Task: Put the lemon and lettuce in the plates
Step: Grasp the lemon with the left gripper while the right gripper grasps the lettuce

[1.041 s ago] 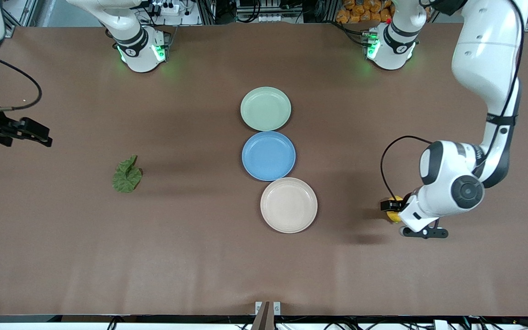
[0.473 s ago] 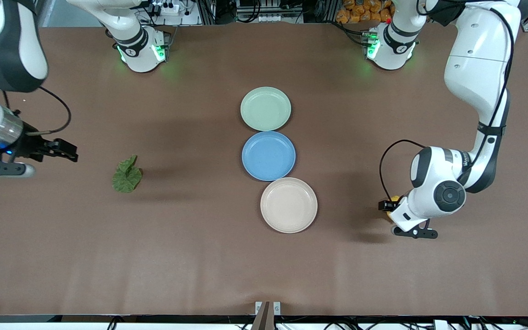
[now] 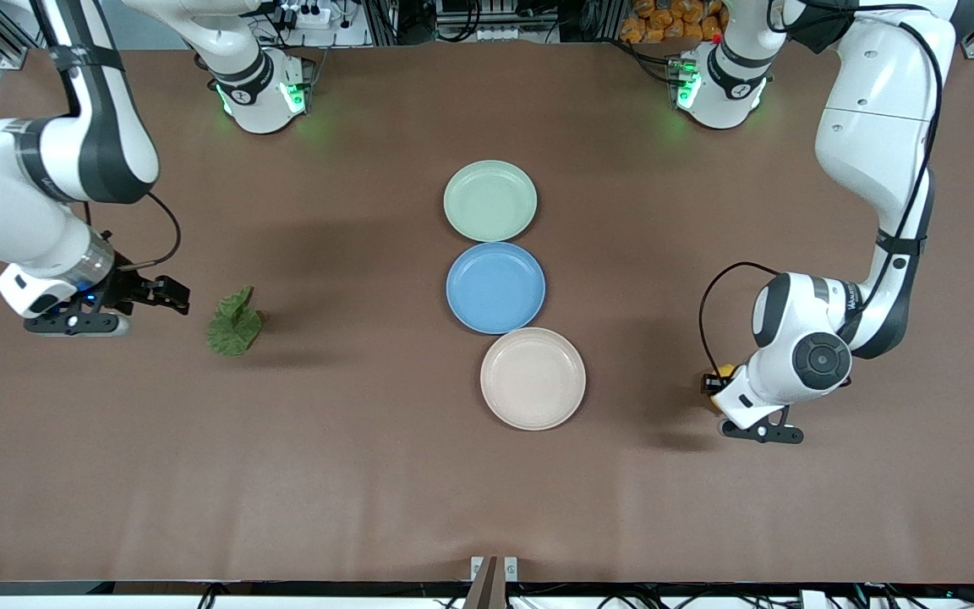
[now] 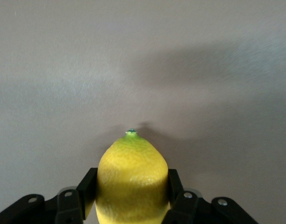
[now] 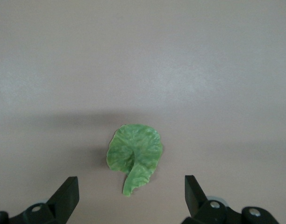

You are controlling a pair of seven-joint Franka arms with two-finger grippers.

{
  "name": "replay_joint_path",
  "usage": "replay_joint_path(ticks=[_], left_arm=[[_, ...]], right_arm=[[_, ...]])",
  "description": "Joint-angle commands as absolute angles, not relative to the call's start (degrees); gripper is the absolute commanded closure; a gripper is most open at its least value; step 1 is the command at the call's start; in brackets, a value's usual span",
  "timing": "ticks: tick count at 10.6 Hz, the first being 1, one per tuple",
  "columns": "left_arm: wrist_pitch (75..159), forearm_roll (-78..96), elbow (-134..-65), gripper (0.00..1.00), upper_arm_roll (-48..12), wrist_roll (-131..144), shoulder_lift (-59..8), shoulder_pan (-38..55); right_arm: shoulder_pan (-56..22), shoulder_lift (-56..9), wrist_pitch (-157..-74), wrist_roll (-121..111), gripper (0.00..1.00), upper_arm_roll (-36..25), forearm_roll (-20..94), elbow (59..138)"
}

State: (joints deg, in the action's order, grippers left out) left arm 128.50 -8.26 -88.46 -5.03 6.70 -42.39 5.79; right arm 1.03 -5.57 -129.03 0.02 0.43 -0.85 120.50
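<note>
Jaws first: from the front, my right gripper (image 3: 167, 294) has swept in beside the lettuce (image 3: 234, 323); plates (image 3: 533, 378) sit empty. Left wrist: left gripper (image 4: 132, 198) clamps the lemon (image 4: 132, 179). Right wrist: fingers (image 5: 68, 196) spread wide before the leaf, ready to descend.

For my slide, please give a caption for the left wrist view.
Left tool shut on the lemon, green tip pointing forward over the bare brown table.
</note>
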Motion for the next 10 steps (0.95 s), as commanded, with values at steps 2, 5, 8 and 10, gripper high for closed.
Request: replay_joint_path(ticks=[2, 5, 8, 10], left_arm=[[127.6, -5.7, -88.3, 1.0, -6.1, 10.9, -35.3, 10.8], [124.6, 0.3, -82.8, 1.0, -6.2, 21.9, -35.2, 16.3], [125.4, 3.1, -78.3, 1.0, -6.8, 30.1, -38.1, 22.4], [128.1, 4.0, -77.4, 1.0, -6.7, 34.1, -40.2, 25.2]], right_arm=[[1.3, -5.2, -141.5, -0.1, 0.0, 1.7, -0.2, 128.9], [0.8, -8.2, -147.8, 0.0, 0.0, 2.7, -0.2, 131.4], [-0.6, -13.3, -156.5, -0.1, 0.0, 2.7, -0.2, 132.7], [-0.8, -14.8, -158.4, -0.2, 0.0, 2.6, -0.4, 133.2]])
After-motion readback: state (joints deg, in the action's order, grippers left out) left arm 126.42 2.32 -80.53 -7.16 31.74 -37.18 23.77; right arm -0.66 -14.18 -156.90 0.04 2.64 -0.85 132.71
